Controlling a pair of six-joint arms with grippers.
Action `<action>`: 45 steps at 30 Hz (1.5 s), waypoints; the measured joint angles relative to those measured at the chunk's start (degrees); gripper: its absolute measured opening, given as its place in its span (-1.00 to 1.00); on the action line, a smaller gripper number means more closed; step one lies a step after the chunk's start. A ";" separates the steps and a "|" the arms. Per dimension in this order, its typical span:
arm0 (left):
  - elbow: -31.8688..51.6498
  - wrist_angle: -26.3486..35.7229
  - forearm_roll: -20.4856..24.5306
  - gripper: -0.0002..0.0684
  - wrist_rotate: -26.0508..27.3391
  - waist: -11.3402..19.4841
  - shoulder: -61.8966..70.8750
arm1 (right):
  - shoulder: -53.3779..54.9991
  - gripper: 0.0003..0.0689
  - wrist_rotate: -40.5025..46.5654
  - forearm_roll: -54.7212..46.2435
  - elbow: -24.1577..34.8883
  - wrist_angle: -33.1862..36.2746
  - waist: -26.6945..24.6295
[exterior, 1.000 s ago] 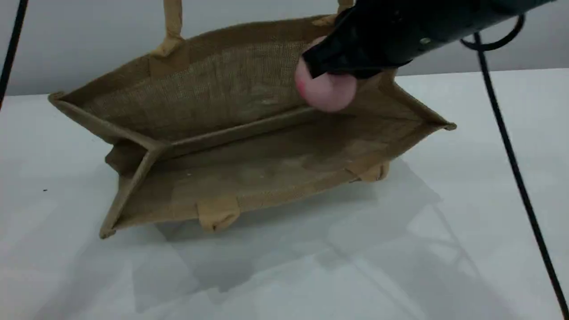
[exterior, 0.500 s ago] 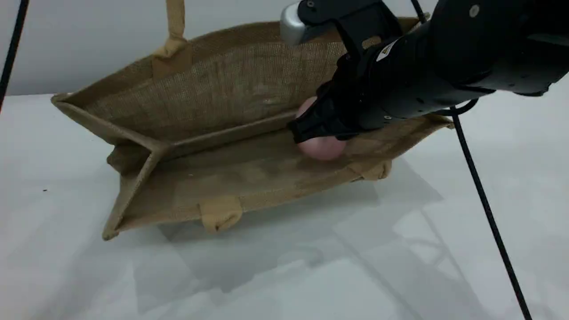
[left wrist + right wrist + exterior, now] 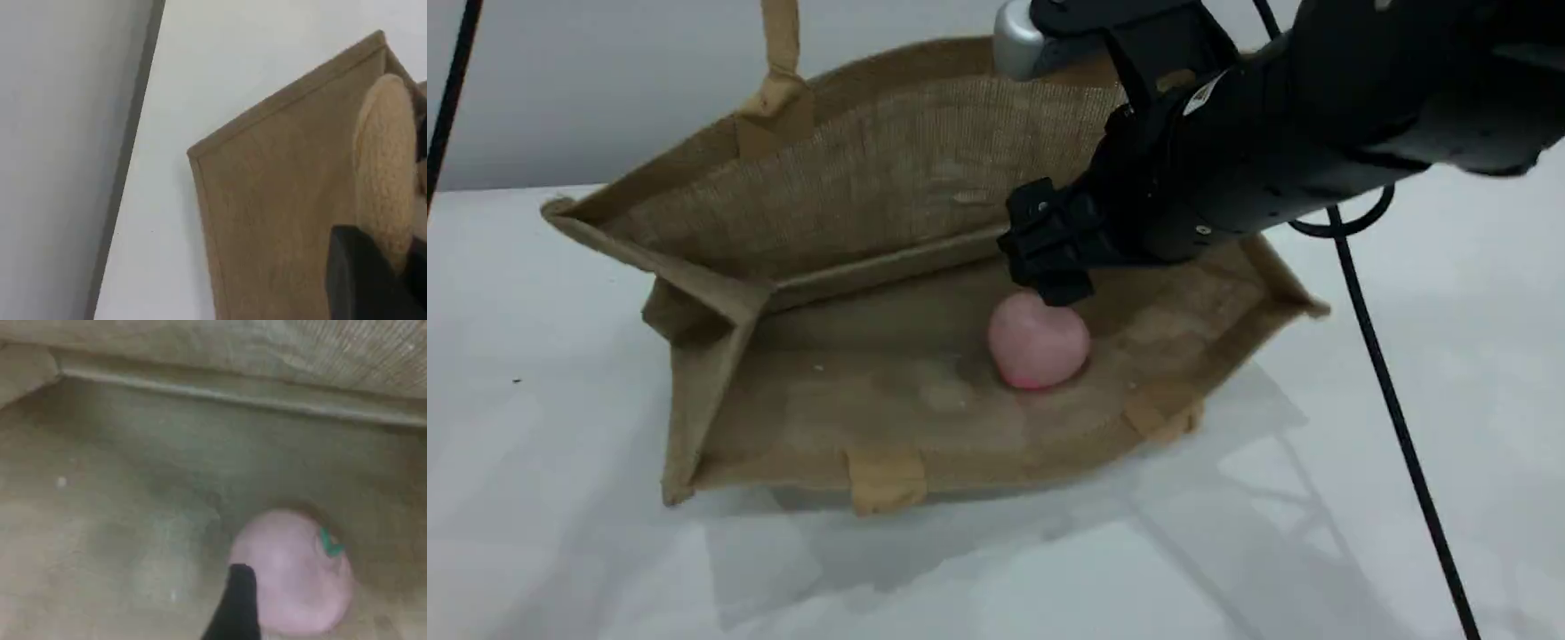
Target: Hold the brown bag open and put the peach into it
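Inside, the peach (image 3: 1039, 340) lay on the lower panel of the brown bag (image 3: 889, 213), its green stem tip (image 3: 329, 543) showing in the right wrist view. Just above it hung the right gripper (image 3: 1052, 256), jaws spread and holding nothing. The left gripper (image 3: 373, 280) was clamped shut on a padded tan handle (image 3: 385, 167), and the bag's mouth stood open on the white table (image 3: 560, 551).
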 joint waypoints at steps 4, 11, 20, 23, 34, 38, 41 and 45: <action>0.00 0.00 0.11 -0.75 -1.36 0.00 0.00 | -3.93 0.67 -1.56 0.00 0.00 3.09 0.00; 0.00 -0.07 0.30 -0.75 -4.57 0.00 0.00 | -13.76 0.62 -5.23 -0.12 0.00 11.22 -5.90; 0.00 -0.07 0.30 -0.75 -9.50 0.00 0.00 | -24.45 0.62 -6.60 -0.75 -2.91 22.49 -18.63; 0.00 -0.07 0.34 -0.75 -12.02 0.00 0.00 | -25.07 0.62 -8.35 -3.41 -6.25 27.25 -22.11; 0.00 -0.07 0.36 -0.68 -17.36 0.06 0.00 | -24.93 0.62 -8.47 -8.37 -11.99 33.57 -25.17; 0.00 -0.18 -0.28 -0.34 -17.36 0.06 0.00 | -24.93 0.62 -8.47 -8.27 -11.99 33.57 -25.17; 0.00 -0.18 -0.28 0.01 -17.36 0.06 0.00 | -24.93 0.62 -8.47 -8.22 -11.99 33.39 -25.17; 0.00 -0.18 0.03 0.29 -19.08 0.06 0.00 | -25.16 0.62 -8.47 -8.22 -11.99 33.29 -25.17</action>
